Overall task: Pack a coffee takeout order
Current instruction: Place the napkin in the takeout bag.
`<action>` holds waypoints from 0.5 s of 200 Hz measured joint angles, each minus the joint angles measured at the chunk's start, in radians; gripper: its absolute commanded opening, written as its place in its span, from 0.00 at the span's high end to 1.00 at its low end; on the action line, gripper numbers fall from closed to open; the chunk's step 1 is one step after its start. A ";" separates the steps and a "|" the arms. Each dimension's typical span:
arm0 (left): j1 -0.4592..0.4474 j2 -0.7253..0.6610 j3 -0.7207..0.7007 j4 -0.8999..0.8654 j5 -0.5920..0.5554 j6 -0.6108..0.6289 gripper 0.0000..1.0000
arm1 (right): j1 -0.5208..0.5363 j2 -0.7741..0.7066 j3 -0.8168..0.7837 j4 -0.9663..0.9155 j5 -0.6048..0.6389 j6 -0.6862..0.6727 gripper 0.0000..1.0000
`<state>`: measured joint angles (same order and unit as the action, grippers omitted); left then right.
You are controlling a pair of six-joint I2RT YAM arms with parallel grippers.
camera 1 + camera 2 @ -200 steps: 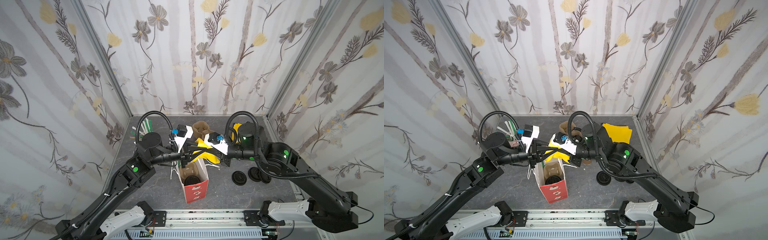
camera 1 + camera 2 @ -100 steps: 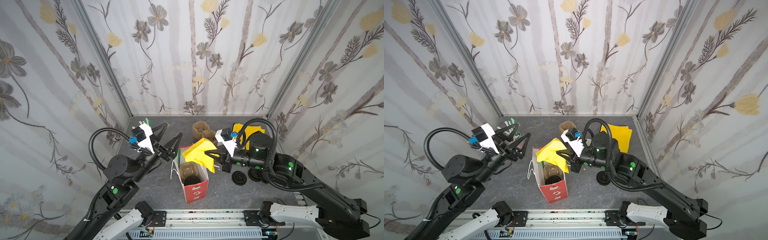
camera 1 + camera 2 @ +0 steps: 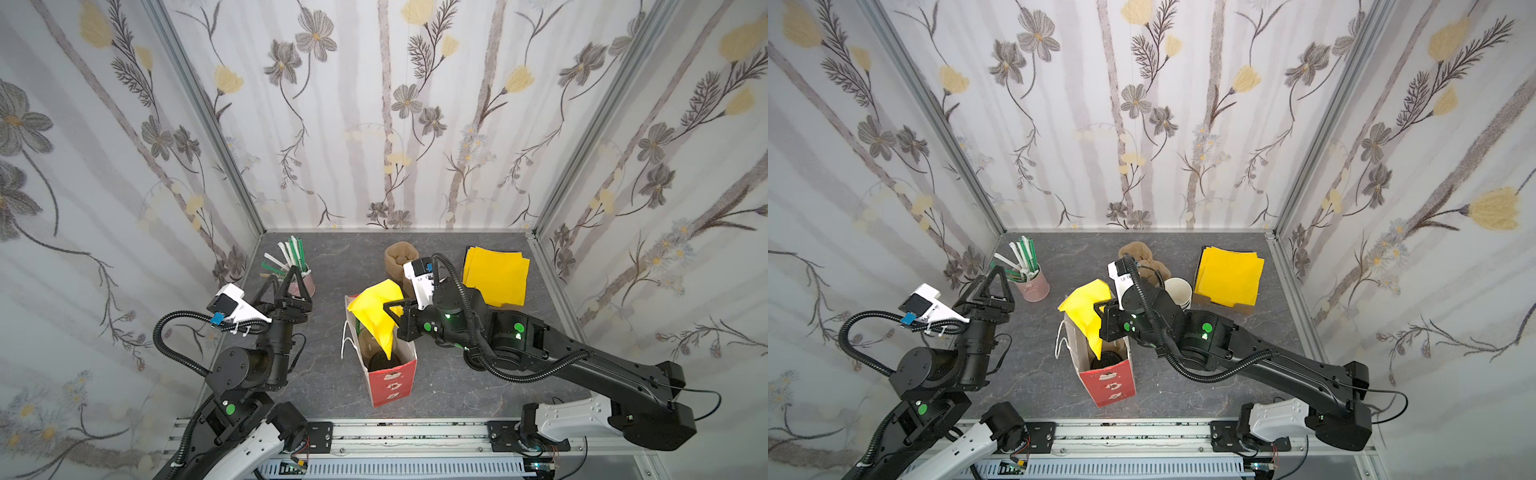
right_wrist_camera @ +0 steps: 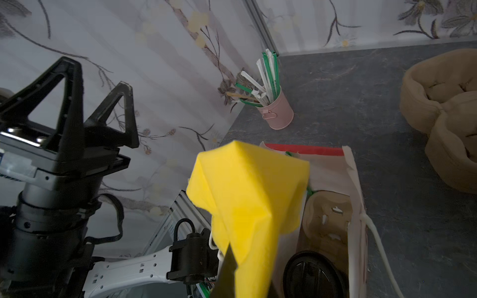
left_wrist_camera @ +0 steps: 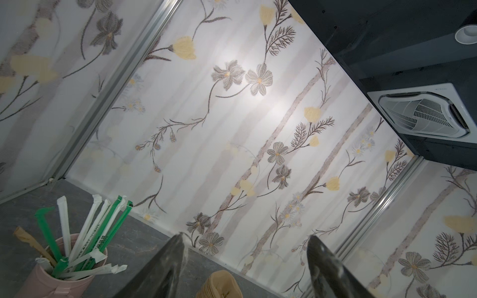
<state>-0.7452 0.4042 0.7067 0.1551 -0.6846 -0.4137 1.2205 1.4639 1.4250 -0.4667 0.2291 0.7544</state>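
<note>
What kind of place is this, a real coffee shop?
Probably a robot test booth staged as a coffee counter: floral wallpaper panels enclose it, the left arm and right arm stand on a metal rail, and props are a pink cup of wrapped straws and a red paper bag.

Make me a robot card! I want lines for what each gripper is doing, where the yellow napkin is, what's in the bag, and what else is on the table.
left gripper: open, holding nothing, lifted off the table
right gripper: shut on the yellow napkin, above the bag
yellow napkin: hanging, lower tip inside the bag's open top, the rest above it
bag: upright, open, red front
in the bag: cup with a black lid
also on table: pink pot of straws, pile of yellow napkins, brown cup trays
</note>
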 measured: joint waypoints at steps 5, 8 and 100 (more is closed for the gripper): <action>0.000 -0.002 -0.002 -0.005 -0.008 -0.006 0.24 | 0.000 0.015 0.012 -0.016 0.008 0.010 1.00; 0.000 -0.002 -0.003 -0.007 -0.012 -0.009 0.24 | 0.000 0.026 0.021 -0.029 0.010 0.017 1.00; 0.000 -0.002 -0.025 -0.089 -0.031 -0.058 0.23 | 0.002 0.313 0.256 -0.398 0.036 0.040 1.00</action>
<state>-0.7452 0.4019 0.6815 0.0658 -0.7155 -0.4721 1.2228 1.7771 1.6806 -0.8650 0.2649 0.7944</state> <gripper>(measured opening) 0.769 0.049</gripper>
